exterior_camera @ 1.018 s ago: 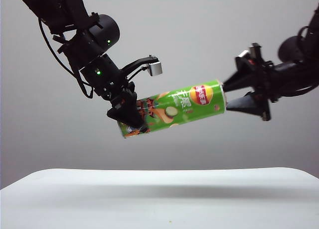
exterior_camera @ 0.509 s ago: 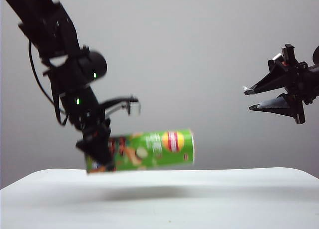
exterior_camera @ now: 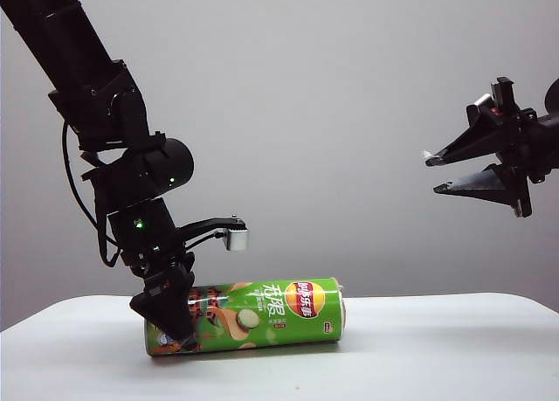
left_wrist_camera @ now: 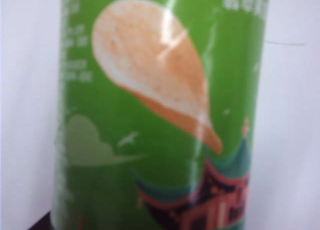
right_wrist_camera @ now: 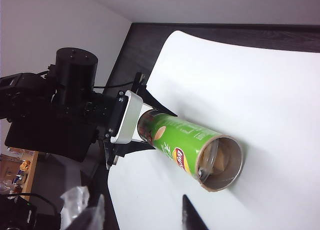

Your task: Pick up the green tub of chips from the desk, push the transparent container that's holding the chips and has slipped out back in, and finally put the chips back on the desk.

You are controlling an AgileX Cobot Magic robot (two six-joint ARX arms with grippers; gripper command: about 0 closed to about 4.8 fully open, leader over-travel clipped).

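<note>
The green tub of chips [exterior_camera: 262, 314] lies on its side on the white desk [exterior_camera: 410, 366], its open mouth [right_wrist_camera: 220, 162] turned towards my right gripper. The transparent container [right_wrist_camera: 212, 160] sits inside that mouth with the chips [right_wrist_camera: 220, 162] in it, and nothing sticks out. My left gripper [exterior_camera: 179, 327] straddles the tub's closed end, one finger [right_wrist_camera: 150, 102] on each side, pressed against it. The tub's green wall [left_wrist_camera: 160, 115] fills the left wrist view. My right gripper [exterior_camera: 437, 174] hangs open in the air, far right of the tub and well above the desk.
The desk's rounded far edge [right_wrist_camera: 165, 44] drops to a dark floor. Past the edge on the left arm's side, some clutter lies below. Behind the desk is a plain grey wall [exterior_camera: 349, 113].
My left arm has brought the tub down and to the left, from mid-air onto the desk. My right gripper has drawn back to the right, away from the tub's mouth, and stays open.
</note>
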